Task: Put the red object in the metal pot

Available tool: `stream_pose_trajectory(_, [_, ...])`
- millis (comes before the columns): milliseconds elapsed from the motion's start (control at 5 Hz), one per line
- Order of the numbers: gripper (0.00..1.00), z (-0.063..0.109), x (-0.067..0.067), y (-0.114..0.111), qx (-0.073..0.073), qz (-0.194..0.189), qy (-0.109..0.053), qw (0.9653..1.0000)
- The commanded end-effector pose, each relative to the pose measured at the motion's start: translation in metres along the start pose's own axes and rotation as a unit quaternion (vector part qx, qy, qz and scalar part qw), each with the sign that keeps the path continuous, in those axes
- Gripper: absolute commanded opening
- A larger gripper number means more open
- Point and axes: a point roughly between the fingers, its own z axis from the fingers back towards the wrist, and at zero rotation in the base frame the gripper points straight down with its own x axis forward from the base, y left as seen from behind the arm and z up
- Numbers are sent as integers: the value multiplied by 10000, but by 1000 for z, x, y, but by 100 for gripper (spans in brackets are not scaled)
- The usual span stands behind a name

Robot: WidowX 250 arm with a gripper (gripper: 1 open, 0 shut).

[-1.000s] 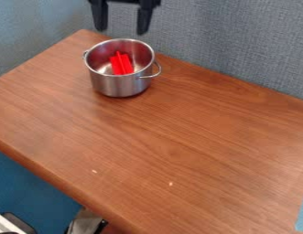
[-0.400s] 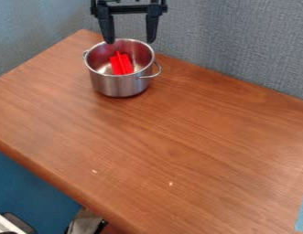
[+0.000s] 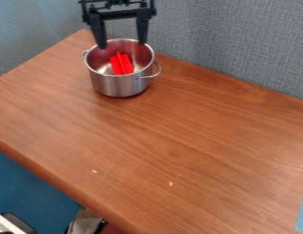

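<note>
1. Camera view: the metal pot (image 3: pixel 119 69) stands near the far left corner of the wooden worktop (image 3: pixel 178 137).
2. The red object (image 3: pixel 122 63) lies inside the pot, leaning against its inner wall.
3. The black pincer (image 3: pixel 119 40) hangs just above the pot's far rim, fingers spread wide, pinching nothing.

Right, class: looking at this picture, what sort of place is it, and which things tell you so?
Probably a robot test bench rather than a kitchen: a bare wooden table against a plain grey wall, one small metal pot holding a red object, and a black gripper, fingers apart, above it.
</note>
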Motion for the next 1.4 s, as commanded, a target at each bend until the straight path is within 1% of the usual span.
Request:
stream_pose_trajectory(0, [100,22,7,14,-344,649,-546,9958])
stream_pose_trajectory(400, [100,19,1,1,-623,454,-679,9947])
stream_pose_trajectory(600, [100,31,4,-8,-620,318,-750,9947])
stream_pose_trajectory(800, [100,37,10,-13,-551,273,-777,9951])
stream_pose_trajectory(1200, [100,31,11,0,-441,320,-736,9958])
